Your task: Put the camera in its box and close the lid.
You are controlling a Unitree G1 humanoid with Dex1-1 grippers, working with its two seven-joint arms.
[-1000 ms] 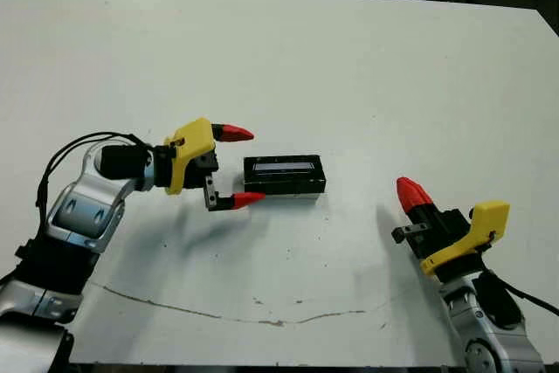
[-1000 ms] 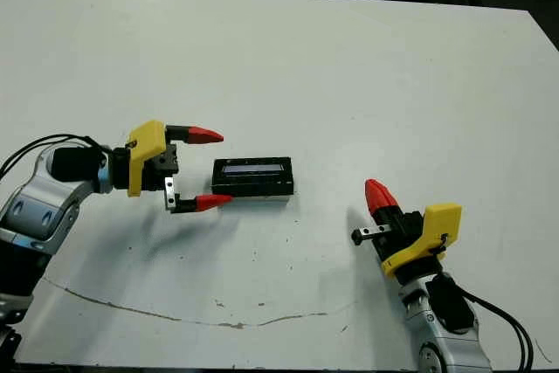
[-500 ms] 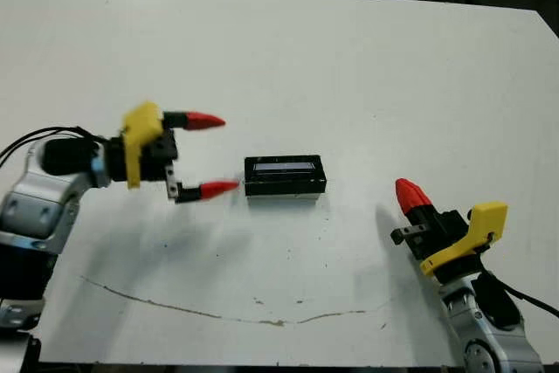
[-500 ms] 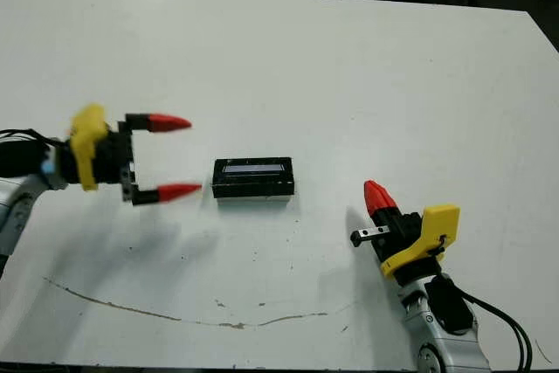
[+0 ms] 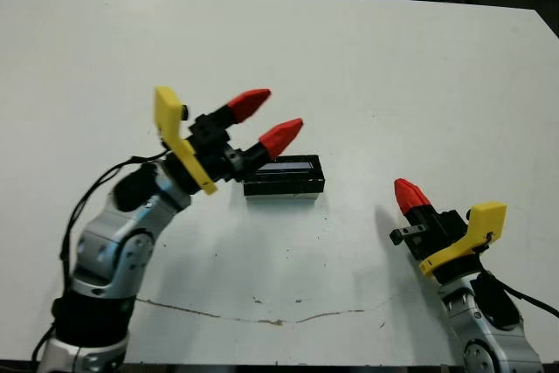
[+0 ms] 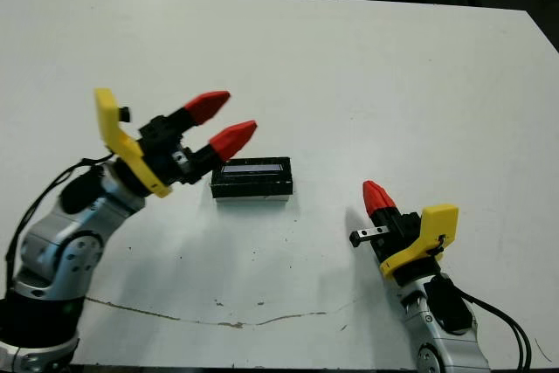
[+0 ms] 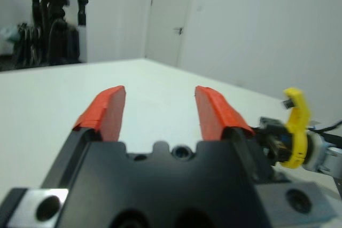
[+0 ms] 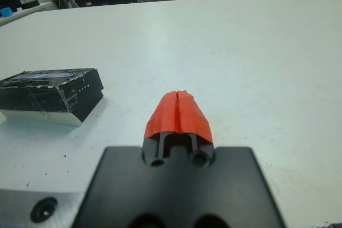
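Head view: box point(image 5: 284, 176) with its lid point(image 5: 281, 164) on sits mid-table; our left gripper point(image 5: 262, 120), fingers apart, holds nothing. Left wrist view: fingers spread, empty. Right wrist view: right gripper point(image 8: 178, 111) pinched closed, empty. We judge the box light, rigid, glossy; grip its long sides.

Left gripper point(image 5: 266, 120) swung up off the table, fingers now angled upward above the box's point(image 5: 284, 176) left end.

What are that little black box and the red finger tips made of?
The box: likely card or plastic under a glossy, crinkly film, judging by its wrinkled reflections. The red fingertips of the left gripper: matte, probably moulded rubber or plastic, showing no shine.
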